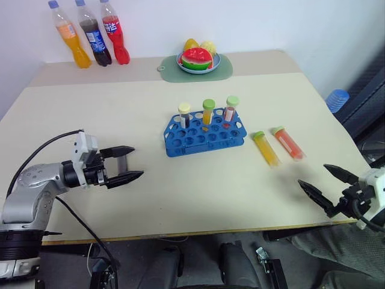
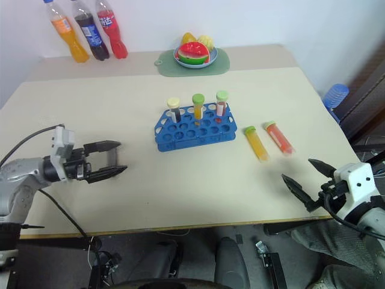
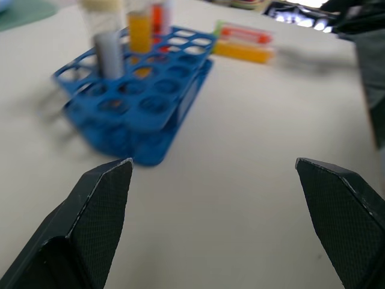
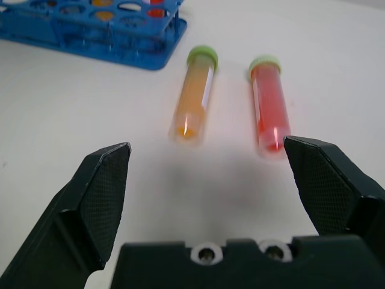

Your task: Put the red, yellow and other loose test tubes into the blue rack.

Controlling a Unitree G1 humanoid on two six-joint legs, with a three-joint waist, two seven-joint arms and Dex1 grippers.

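Two loose tubes lie flat on table [image 1: 150,186] just R of rack [image 1: 204,135]: yellow tube [image 1: 265,148] nearer rack, red tube [image 1: 287,142] beyond it, side by side, not touching. Long axes roughly parallel, caps toward far edge of table, bottoms toward robot.

R gripper [image 1: 325,183] is nearer arm: sits at near table edge, R of rack, jaws wide open, empty. In R wrist view both tubes lie straight ahead betw the fingers, lengthwise along its pointing dir. Likely next: R arm goes fwd, picks one; grip across tube prob needs wrist turn.

L gripper [image 1: 127,162] hovers L of rack, open, empty, pointing at rack.

Rack holds 3 upright tubes in back row: dark w/ pale-yellow cap [image 1: 184,114], orange w/ green cap [image 1: 208,112], reddish w/ green cap [image 1: 231,108]. Other holes empty.
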